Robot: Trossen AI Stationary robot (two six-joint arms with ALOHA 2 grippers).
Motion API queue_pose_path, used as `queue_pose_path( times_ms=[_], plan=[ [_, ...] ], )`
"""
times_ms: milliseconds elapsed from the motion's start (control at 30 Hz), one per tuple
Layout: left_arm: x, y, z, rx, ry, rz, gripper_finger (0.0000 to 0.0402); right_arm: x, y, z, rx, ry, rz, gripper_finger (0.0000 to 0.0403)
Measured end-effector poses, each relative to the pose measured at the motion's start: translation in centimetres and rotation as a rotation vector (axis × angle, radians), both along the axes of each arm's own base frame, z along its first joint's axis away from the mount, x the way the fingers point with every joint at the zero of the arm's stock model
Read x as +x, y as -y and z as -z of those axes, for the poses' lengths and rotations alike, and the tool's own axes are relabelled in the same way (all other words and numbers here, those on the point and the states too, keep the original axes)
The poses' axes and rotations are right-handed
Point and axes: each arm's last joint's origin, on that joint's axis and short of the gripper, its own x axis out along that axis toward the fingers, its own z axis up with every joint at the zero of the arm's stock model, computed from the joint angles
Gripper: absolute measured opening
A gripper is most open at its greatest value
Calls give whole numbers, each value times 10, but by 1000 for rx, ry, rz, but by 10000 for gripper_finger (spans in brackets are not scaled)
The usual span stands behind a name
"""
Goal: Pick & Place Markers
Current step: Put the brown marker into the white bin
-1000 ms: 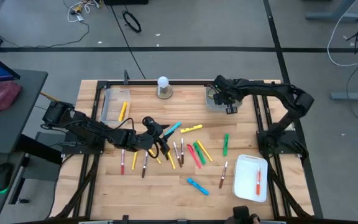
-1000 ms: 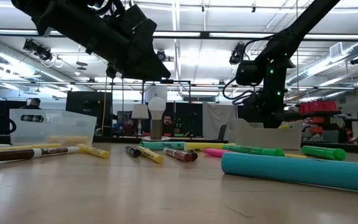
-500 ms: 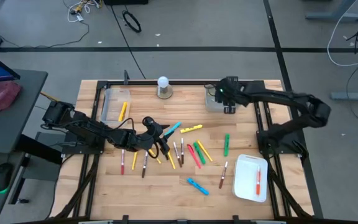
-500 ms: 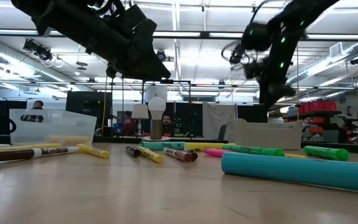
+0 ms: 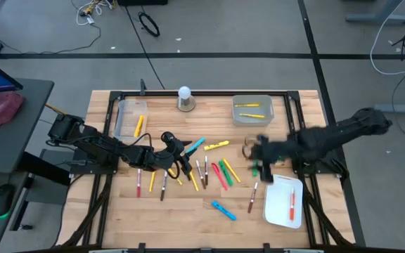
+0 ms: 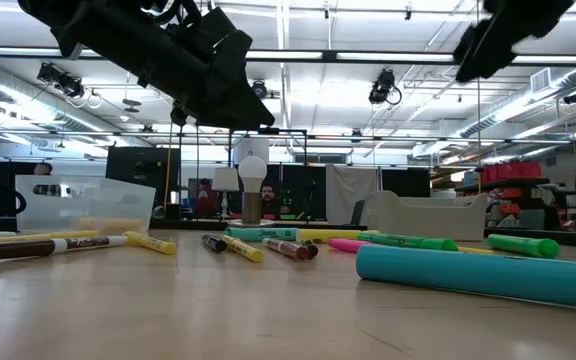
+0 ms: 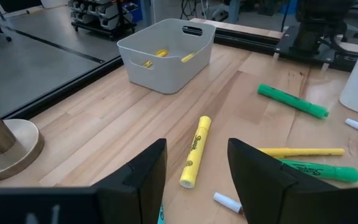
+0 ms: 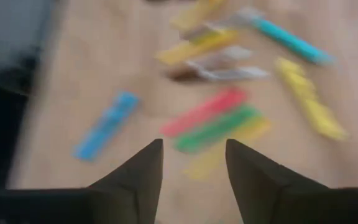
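Above the table's right half, your right gripper (image 5: 259,156) is hanging over the green marker (image 5: 255,163), its fingers (image 8: 135,180) spread apart with nothing between them. Your left gripper (image 5: 180,151) is waiting over the middle of the table, near the light blue marker (image 5: 195,145), its fingers (image 7: 143,180) likewise parted and gripping nothing. Loose markers (image 5: 215,173) are lying scattered across the wooden table (image 5: 167,204); two yellow ones are sitting in the grey bin (image 5: 252,110), and a red one is resting in the white tray (image 5: 284,201).
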Motion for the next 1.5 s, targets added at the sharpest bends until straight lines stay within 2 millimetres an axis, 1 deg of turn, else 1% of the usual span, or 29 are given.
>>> queue_pose_path(
  times_ms=[100, 233, 300, 400, 500, 600, 733, 933, 1100, 1200, 1400, 1433, 1500],
  plan=[
    [0, 0, 0, 0, -1, 0, 177, 2, -27, 15, 94, 45, -43, 173],
    [0, 0, 0, 6, -5, 2, 177, 4, -42, 33, 205, -63, -38, 185],
    [0, 0, 0, 11, -7, 4, 177, 8, -47, 42, 214, -122, -115, 196],
    [0, -1, 0, 31, -20, 9, 177, 13, -54, 59, 209, -217, -329, 208],
    [1, -4, 0, 33, -22, 0, 177, 15, -58, 79, 108, -296, -537, 208],
    [1, -8, 0, 33, -22, -15, 177, 18, -58, 99, -49, -337, -683, 203],
    [2, -12, 0, 14, -22, 1, 177, 24, -59, 118, -217, -352, -794, 194],
    [3, -11, 1, -5, -20, 26, 177, 28, -59, 136, -369, -385, -907, 180],
    [3, -10, 1, -16, -14, 26, 177, 29, -58, 141, -464, -395, -929, 151],
    [3, -11, 1, -22, -10, 23, 177, 30, -58, 141, -484, -392, -943, 117],
    [3, -11, 1, -23, -10, 23, 177, 30, -57, 141, -511, -390, -937, 24],
    [3, -11, 1, -23, -10, 23, 177, 31, -57, 141, -519, -387, -933, 16],
    [3, -11, 1, -22, -10, 23, 177, 32, -57, 141, -530, -375, -916, 13]
  ],
)
